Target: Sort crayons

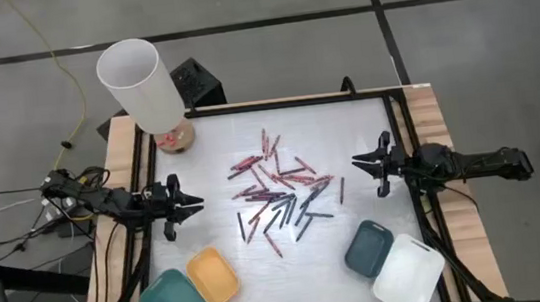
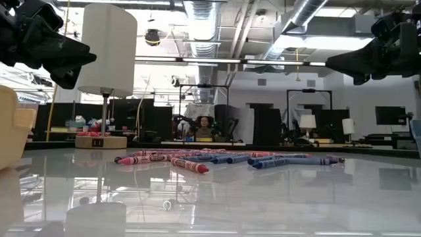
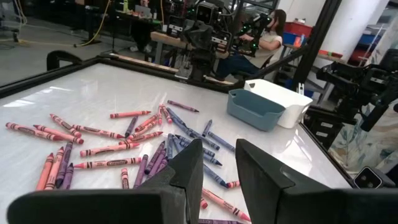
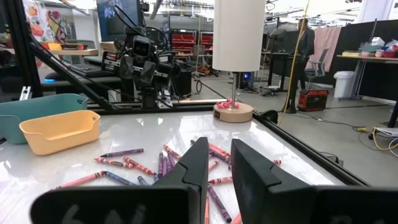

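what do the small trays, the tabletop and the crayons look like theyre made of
Yellow tray and blue tray: likely moulded plastic, judging by the thin rounded walls and even matte colour. Tabletop: a glossy white surface, perhaps laminate or acrylic, since it mirrors the lamp and ceiling lights. Crayons: presumably wax sticks in printed paper wrappers, with dark label marks along each.
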Robot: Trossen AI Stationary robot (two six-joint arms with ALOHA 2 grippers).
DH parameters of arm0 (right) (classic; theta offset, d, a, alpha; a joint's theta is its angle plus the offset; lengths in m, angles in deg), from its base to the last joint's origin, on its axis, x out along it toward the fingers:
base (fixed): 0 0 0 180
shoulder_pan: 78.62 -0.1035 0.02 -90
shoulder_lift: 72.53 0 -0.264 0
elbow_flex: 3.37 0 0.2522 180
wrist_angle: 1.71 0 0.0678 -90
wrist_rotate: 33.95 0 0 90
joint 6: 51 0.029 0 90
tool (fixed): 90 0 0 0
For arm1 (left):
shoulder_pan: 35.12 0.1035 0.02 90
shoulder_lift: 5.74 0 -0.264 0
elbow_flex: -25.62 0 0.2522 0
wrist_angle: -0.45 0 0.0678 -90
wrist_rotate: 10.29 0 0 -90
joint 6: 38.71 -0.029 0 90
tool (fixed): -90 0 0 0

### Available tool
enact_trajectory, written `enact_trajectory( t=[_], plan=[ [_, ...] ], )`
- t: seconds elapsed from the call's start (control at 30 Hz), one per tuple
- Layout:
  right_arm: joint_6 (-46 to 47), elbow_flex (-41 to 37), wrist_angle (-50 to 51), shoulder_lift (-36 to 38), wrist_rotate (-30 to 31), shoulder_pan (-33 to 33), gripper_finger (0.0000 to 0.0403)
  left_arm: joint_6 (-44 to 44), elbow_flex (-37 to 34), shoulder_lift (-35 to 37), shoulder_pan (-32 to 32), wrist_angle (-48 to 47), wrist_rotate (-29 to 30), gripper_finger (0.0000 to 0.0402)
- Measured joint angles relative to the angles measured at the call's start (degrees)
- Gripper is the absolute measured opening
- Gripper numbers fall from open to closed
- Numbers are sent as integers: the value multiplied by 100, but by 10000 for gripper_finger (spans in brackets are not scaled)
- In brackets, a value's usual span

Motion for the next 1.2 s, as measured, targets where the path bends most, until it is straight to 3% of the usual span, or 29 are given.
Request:
enact_trajectory(
  t=[1.2],
  plan=[
    [0,0,-2,0,0,-2,79,-63,0,0,0,0,129,85]
  ],
)
